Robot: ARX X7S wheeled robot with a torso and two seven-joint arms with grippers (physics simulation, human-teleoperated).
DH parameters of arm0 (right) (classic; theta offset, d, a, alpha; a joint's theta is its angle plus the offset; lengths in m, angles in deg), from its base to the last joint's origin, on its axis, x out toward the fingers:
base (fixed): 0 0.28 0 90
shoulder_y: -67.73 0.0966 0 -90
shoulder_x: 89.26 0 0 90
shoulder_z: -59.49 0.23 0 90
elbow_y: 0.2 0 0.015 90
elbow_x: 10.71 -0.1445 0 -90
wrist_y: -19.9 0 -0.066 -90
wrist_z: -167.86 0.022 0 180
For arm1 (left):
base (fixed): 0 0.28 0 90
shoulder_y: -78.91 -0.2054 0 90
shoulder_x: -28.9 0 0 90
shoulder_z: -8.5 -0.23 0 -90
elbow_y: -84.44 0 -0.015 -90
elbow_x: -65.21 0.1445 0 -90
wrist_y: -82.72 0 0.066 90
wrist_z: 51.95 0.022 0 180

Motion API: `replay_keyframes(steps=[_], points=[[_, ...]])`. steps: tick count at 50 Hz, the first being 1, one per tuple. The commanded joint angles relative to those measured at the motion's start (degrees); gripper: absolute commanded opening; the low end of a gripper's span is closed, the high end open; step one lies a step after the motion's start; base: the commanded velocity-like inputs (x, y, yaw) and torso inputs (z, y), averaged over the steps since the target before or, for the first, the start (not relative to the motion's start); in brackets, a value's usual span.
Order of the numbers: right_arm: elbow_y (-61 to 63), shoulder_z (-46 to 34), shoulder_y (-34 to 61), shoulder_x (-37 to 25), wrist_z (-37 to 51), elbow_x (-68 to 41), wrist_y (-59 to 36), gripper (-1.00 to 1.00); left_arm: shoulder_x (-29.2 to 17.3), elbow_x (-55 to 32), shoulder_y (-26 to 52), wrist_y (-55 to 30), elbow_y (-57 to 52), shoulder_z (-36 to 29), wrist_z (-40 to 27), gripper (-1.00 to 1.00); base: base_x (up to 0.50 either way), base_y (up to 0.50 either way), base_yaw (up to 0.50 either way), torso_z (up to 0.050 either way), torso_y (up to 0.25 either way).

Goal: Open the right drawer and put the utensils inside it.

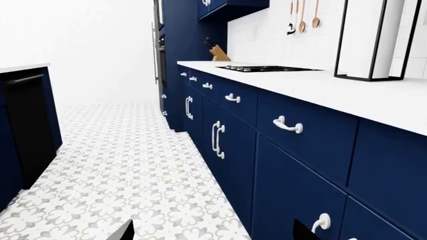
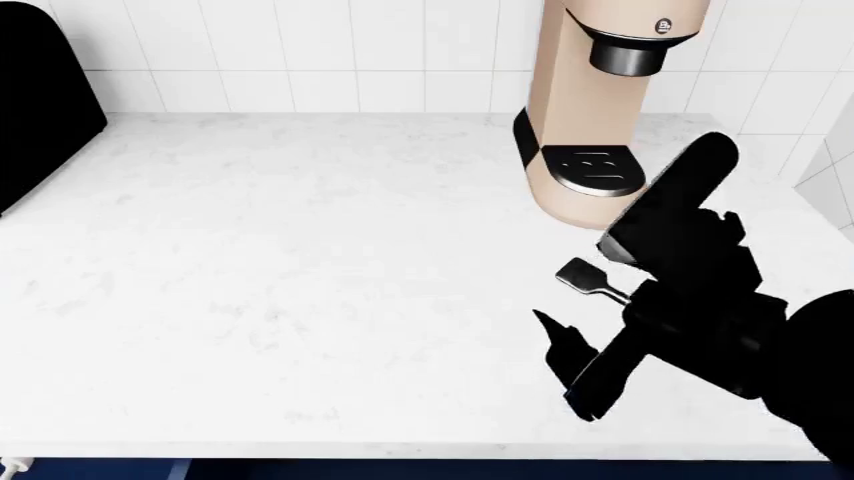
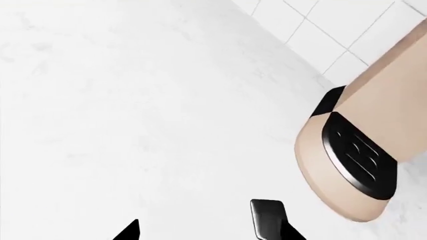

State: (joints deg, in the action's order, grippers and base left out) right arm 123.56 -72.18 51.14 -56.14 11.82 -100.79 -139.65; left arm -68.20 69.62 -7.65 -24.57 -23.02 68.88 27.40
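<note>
While the right hand (image 2: 567, 365) hangs low over the white marbled table (image 2: 294, 290), its two black fingers stand apart with nothing between them, tips pointing at the table's front right area

Item: slim spatula with small square black head (image 2: 585, 274). Lies flat on the table just in front of the coffee machine; its handle runs under the right arm and is hidden there. The right wrist view shows its square head (image 3: 268, 216) just ahead of the fingertips (image 3: 128, 231), apart from them

Item: tan coffee machine with black drip tray (image 2: 587, 130). Stands upright at the back right of the table against the white tiled wall (image 2: 320, 50)

Item: dark object at the far left edge of the head view (image 2: 40, 90); kind cannot be told

Item: left hand (image 1: 213, 232). Only two dark finger tips show at the edge of the left wrist view, set wide apart, empty, facing a run of navy-blue cabinet fronts with white curved handles (image 1: 287, 125) above a patterned grey-and-white tile floor (image 1: 120, 170)

Which of these fronts is the right drawer cannot be told; all in view are shut

Grey metal spatula: the one in front of the coffee machine
</note>
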Motion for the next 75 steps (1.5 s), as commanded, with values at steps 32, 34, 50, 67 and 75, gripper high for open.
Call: replay_keyframes(steps=[32,34,50,67,75], points=[[-17.9,-3.1,-7.5,-1.7,-5.1,15.1,6.8,1.0,0.3,-0.1,0.7,-0.5,-2.0,-0.3,0.1,1.0,0.0,0.0,0.0,0.0,0.0],[-19.2,-3.2,-7.8,-1.1,-5.6,15.5,7.3,1.0,0.3,0.0,0.8,-0.7,-2.4,-0.3,0.0,1.0,0.0,0.0,0.0,0.0,0.0],[-29.5,-1.0,-13.4,1.0,-12.6,11.9,14.3,1.0,0.7,0.5,1.9,-0.2,-4.9,-0.7,0.0,1.0,0.0,0.0,0.0,0.0,0.0],[-36.6,1.5,-18.7,-2.4,-16.3,8.4,18.2,1.0,0.5,0.1,2.6,-2.8,-9.1,-0.5,0.7,1.0,0.0,0.0,0.0,0.0,0.0],[-39.0,2.2,-19.6,-3.8,-15.9,8.8,19.6,1.0,0.8,0.2,3.2,-3.3,-10.3,-0.7,1.0,1.0,0.0,0.0,0.0,0.0,0.0]])
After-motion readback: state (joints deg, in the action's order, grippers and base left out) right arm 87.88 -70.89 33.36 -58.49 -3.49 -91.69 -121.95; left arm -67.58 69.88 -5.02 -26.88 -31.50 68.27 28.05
